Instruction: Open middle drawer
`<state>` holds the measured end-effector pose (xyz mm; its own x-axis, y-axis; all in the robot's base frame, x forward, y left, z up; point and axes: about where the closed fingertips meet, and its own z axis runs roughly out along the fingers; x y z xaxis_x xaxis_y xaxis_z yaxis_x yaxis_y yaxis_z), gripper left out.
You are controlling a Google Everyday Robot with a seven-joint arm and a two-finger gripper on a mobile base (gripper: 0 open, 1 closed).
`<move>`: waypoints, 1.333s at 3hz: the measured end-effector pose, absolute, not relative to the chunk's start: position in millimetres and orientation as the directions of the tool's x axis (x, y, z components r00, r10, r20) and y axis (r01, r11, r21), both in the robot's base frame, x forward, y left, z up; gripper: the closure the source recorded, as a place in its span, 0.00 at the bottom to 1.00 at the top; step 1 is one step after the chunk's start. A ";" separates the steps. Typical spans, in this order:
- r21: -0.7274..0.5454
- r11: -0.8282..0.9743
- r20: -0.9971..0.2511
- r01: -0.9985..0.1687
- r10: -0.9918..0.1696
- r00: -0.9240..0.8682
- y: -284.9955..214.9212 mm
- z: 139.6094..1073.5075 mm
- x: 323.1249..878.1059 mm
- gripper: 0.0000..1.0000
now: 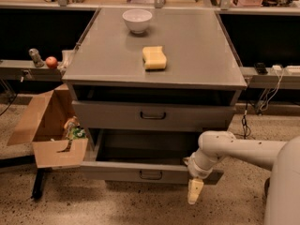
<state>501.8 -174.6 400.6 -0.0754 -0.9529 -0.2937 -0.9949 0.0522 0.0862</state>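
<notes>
Just below pulled-out middle drawer (123, 171), gripper (195, 192) pointing down (grip: cannot tell)

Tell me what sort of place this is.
Probably a lab or workshop: a grey metal drawer cabinet, side benches strung with cables, a speckled floor. The gripper hangs just in front of the pulled-out drawer.

no legible text or labels anywhere, gripper (195, 191) hanging low, right of centre

On the counter (108, 55), the bowl (137, 20) sits behind the sponge (154, 58). The claw (195, 191) hangs before the middle drawer, at its right end.
</notes>
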 end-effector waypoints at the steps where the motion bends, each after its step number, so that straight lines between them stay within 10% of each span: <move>1: 0.115 0.026 -0.272 -0.993 -0.961 -0.057 -176.2 394.4 478.1 0.00; 4: 0.104 0.001 -0.270 -0.995 -0.963 -0.029 -176.6 401.5 462.5 0.73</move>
<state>462.5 -176.6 401.5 -0.0294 -0.9625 -0.2697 -0.9946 0.0013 0.1036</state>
